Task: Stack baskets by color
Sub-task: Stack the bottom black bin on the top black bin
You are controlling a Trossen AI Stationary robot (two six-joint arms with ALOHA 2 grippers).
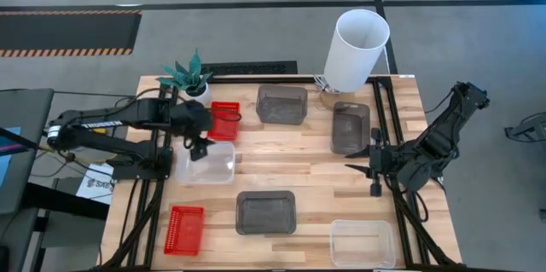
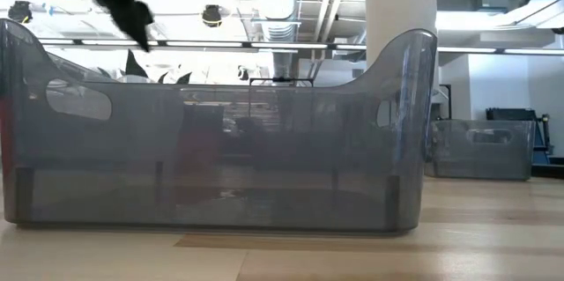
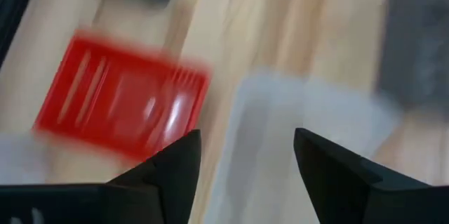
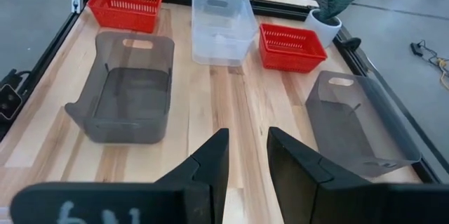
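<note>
1. Clear basket stack (image 1: 206,164) sits at the table's left middle, long axis running left-right in the high view; it looks like more than one clear bin nested, but can't confirm the count.
2. Left gripper (image 1: 198,149) hovers over that stack's far-left edge, fingers spread, nothing between them. Left wrist view shows the clear plastic right below the gap between the fingers (image 3: 179,164).
3. Red basket (image 1: 224,121) lies just beyond the left gripper, beside the potted plant (image 1: 189,76). Second red basket (image 1: 185,228) is at the near-left corner, well apart from the first. A third red isn't visible separately.
4. Key relation: both reds are on the left arm's side, so the left arm is nearer. The near-corner red lies toward the table's front from the gripper, long axis front-to-back.
5. Grey baskets: one at back centre (image 1: 282,104), one near the white cylinder (image 1: 351,127), one front centre (image 1: 266,211). All separate, unstacked.
6. Lone clear basket (image 1: 363,243) at front right, well apart from the clear stack.
7. Right gripper (image 1: 375,170) waits at the table's right side, fingers slightly parted, holding nothing.
8. Judgement: clear stacking partly done; red and grey not yet stacked.
</note>
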